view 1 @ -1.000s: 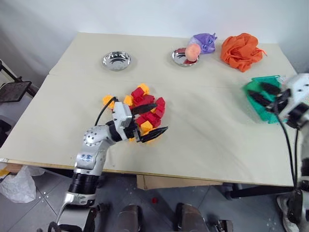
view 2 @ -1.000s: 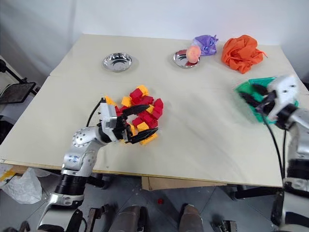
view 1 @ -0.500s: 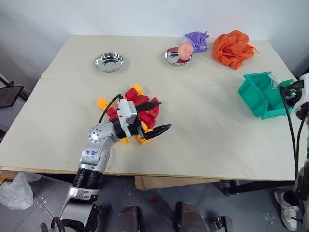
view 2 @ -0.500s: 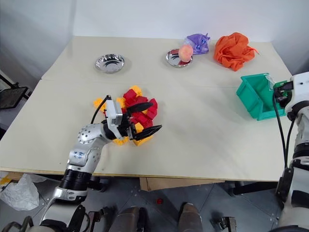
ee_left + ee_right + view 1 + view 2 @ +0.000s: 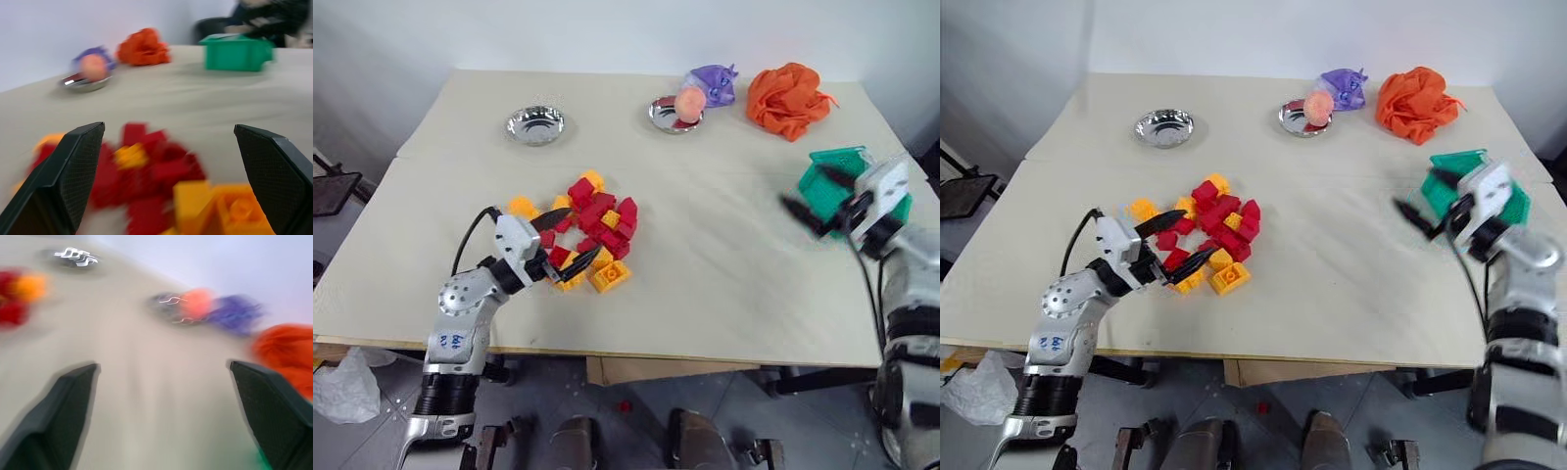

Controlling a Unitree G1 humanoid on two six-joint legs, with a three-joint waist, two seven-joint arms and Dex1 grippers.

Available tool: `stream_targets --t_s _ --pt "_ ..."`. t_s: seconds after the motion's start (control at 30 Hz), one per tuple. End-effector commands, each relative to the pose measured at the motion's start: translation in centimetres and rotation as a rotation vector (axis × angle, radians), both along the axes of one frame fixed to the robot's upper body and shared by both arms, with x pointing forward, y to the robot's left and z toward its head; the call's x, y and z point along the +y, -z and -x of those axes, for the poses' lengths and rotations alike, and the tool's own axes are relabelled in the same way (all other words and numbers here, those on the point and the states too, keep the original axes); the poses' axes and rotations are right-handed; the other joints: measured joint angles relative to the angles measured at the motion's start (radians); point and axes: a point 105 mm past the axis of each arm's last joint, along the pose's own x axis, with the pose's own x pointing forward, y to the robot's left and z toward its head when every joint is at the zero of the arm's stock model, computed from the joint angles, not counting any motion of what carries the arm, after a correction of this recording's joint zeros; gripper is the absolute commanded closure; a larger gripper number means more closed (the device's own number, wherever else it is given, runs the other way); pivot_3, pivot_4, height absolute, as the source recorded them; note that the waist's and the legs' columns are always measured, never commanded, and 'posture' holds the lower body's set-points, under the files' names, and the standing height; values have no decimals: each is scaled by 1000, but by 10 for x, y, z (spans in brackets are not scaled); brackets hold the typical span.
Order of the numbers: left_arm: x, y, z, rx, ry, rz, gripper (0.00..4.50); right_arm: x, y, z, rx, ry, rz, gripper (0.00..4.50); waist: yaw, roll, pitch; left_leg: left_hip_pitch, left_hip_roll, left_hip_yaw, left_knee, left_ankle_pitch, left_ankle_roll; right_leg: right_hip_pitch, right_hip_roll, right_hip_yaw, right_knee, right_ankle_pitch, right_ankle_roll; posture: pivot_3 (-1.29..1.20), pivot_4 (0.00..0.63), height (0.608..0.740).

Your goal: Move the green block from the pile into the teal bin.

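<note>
The green block cannot be made out anywhere. One teal bin [image 5: 842,176] sits at the right edge of the frame, partly behind the right gripper [image 5: 815,196], whose fingers are spread and empty. One pile [image 5: 592,225] of red and yellow bricks lies at centre left; the left gripper [image 5: 566,240] hovers over its left edge, spread and empty. Two steel bowls [image 5: 534,124] stand in the upper part of the frame, with one orange cloth [image 5: 788,86] at upper right.

Beige table [image 5: 724,284] against a plain white wall [image 5: 607,29]; grey speckled floor [image 5: 636,392] at 6 o'clock (evenly lit).
</note>
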Motion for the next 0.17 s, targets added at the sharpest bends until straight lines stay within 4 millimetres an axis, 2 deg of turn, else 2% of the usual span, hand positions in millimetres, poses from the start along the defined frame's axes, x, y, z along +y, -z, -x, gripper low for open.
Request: stream_targets --t_s 0.03,0.1,0.17 --pt "16 -1 11 -15 -61 -46 0 31 -2 30 -23 -151 -6 48 10 0 0 0 0 0 0 0 0 0 0 0 0 0 0 0 150 740" --pt "27 4 18 0 -106 -78 0 45 11 47 18 -182 -17 48 17 0 0 0 0 0 0 -1 0 0 0 0 0 0 0 0 150 740" --pt "36 7 21 16 -146 -78 0 47 21 57 38 -171 -7 48 18 0 0 0 0 0 1 -1 0 0 0 0 0 0 0 0 150 740"
